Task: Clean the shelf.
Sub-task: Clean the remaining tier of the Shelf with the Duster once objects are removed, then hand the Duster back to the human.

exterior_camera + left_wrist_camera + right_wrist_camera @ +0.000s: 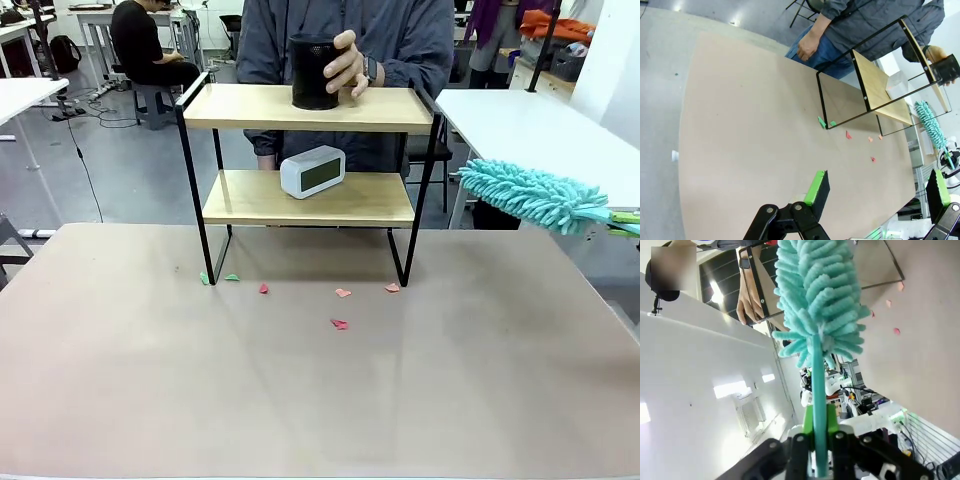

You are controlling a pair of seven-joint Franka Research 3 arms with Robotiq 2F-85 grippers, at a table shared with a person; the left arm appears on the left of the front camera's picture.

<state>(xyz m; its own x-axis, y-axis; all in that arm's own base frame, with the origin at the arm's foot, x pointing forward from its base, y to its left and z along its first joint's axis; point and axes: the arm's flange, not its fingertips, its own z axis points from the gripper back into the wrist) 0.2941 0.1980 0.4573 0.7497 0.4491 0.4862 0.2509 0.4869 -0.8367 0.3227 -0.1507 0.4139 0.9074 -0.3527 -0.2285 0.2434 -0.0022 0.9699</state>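
Grey floor [130, 180], a white table [530, 125] at right, a seated person [140, 45] beyond.

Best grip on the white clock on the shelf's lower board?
Probably by its two short ends, coming in level from the robot's side: the top board covers the clock from above, while the shelf's front is open. The open left gripper is free.

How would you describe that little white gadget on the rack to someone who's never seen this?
Find the two-tier wooden shelf with a black frame at the table's far side. On its lower board sits a small white clock with a greyish screen. Its one neighbour, a black cup held by a person's hand, stands on the top board.
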